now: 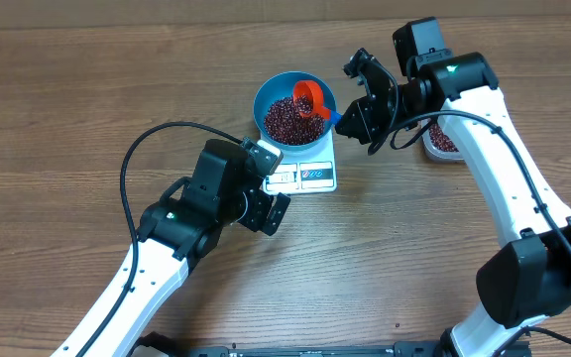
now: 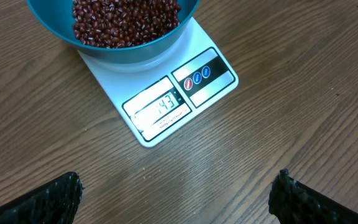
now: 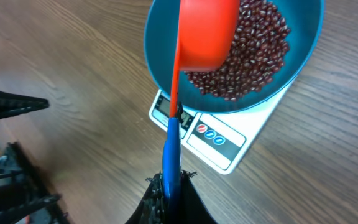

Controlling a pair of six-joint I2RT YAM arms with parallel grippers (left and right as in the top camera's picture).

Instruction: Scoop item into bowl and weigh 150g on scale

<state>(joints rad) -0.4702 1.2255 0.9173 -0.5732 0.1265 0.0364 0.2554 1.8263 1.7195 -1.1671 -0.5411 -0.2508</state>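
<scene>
A wooden table (image 1: 67,99) is being seen from above and from two wrist cameras. The right gripper (image 3: 171,184) is clamping the blue handle of a red scoop (image 1: 310,99), its fingers pinched tight on it, and is holding the red cup out over the blue bowl (image 2: 132,55), seemingly so that whatever tips out is landing inside; whether any beans are lying in the cup is not showing. The bowl is sitting on the white scale (image 2: 104,68) so that its contents are being weighed, and it is carrying a deep heap of dark red-brown beans (image 1: 284,121). The left gripper (image 2: 178,186) is hanging spread wide and grasping nothing, just in front of the scale, probably placed there so its camera is facing the display (image 2: 160,106), which is showing digits ending in 43; any leading digit is too faint to read. A clear tub (image 1: 442,139) of more beans is standing to the right, half hidden behind the right arm. Judging by the display, the weighing is nearing its target.
</scene>
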